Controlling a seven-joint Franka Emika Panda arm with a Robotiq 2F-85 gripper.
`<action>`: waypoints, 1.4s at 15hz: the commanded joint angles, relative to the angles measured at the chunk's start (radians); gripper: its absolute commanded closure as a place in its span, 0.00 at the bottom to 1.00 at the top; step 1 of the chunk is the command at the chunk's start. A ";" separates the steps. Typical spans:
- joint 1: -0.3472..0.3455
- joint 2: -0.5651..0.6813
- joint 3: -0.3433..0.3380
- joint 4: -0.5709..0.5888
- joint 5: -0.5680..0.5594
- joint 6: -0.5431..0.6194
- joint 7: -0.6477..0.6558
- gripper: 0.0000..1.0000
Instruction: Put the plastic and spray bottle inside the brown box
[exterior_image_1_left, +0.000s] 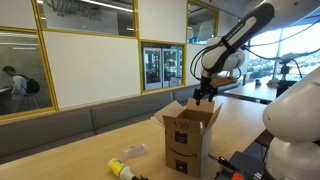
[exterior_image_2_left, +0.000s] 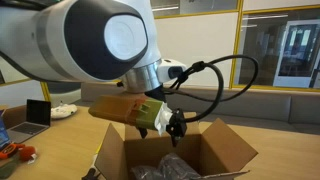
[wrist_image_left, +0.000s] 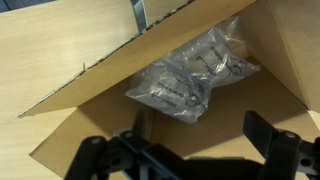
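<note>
The brown box (exterior_image_1_left: 190, 135) stands open on the wooden table, also in an exterior view (exterior_image_2_left: 225, 148) and in the wrist view (wrist_image_left: 90, 110). A crinkled clear plastic bag (wrist_image_left: 185, 75) lies on the box floor, apart from the fingers. My gripper (exterior_image_1_left: 205, 96) hangs just above the box opening (exterior_image_2_left: 176, 128). In the wrist view its fingers (wrist_image_left: 200, 150) are spread wide and empty. The yellow spray bottle (exterior_image_1_left: 121, 169) lies on its side on the table beside the box. A small flat whitish piece of plastic (exterior_image_1_left: 135, 151) lies near it.
A grey bench (exterior_image_1_left: 90, 120) runs along the glass wall behind the table. A laptop (exterior_image_2_left: 38, 112) and a white bowl (exterior_image_2_left: 65, 111) sit at the far table end. Dark and red gear (exterior_image_1_left: 240, 165) lies close to the box.
</note>
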 joint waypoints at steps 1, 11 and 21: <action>-0.006 0.000 0.007 0.002 0.006 -0.002 -0.005 0.00; -0.011 0.028 0.054 0.050 -0.023 -0.013 0.033 0.00; -0.004 0.284 0.238 0.320 -0.265 0.045 0.247 0.00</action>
